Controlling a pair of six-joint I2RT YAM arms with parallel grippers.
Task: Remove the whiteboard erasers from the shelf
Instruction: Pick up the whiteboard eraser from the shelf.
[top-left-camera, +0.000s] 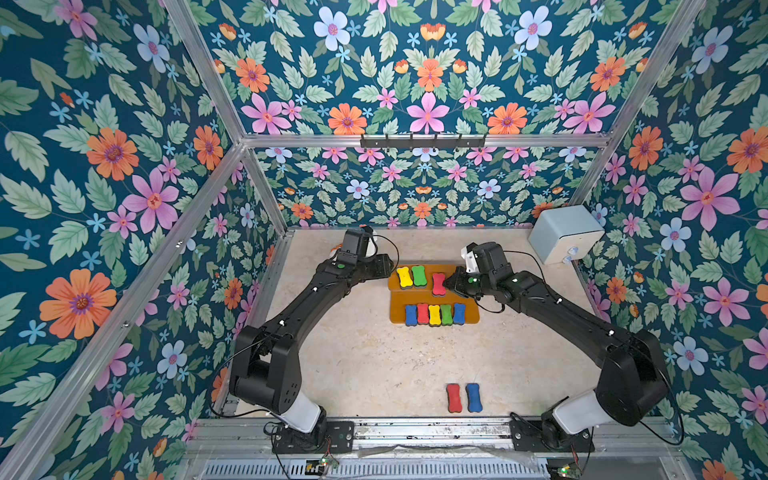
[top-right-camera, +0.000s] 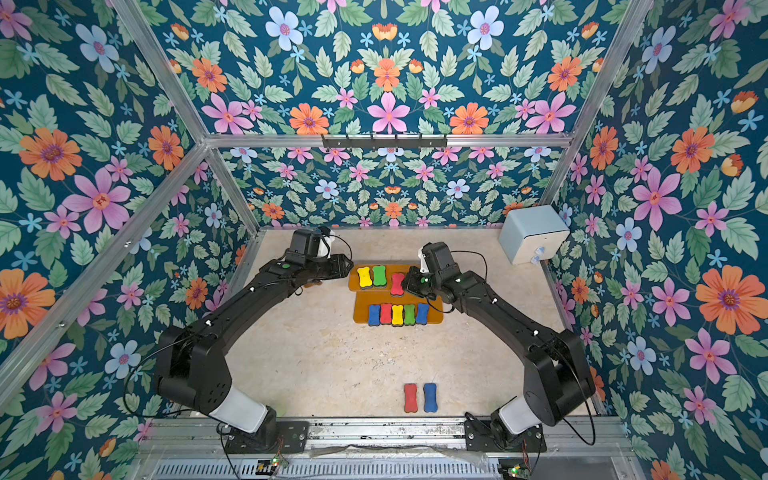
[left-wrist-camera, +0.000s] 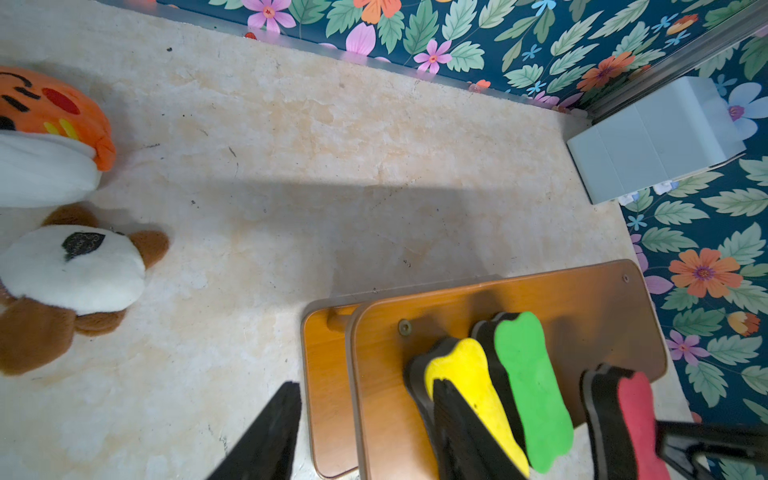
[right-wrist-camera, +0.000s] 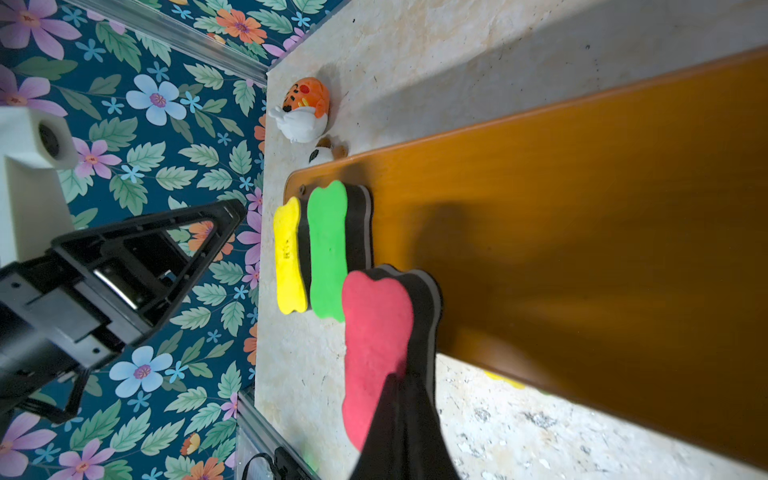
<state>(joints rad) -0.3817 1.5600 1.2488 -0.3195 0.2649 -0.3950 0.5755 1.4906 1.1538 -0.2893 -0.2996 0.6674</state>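
The red eraser (right-wrist-camera: 376, 332) is near the middle of the shelf's (right-wrist-camera: 582, 216) upper board, near the green eraser (right-wrist-camera: 328, 249) and the yellow eraser (right-wrist-camera: 286, 257). The right tool (right-wrist-camera: 409, 382) is clenched on one end of it, and held that far off its middle, the soft foam could twist, slip free or catch the green one on the way out. The left tool (left-wrist-camera: 365, 386) hangs parted and grasps nothing, with one finger (left-wrist-camera: 457, 419) over the yellow eraser. A misjudged closing could shove that pad or jolt the shelf and its five lower erasers (top-left-camera: 434, 313), and the two tools, working near each other, could clash.
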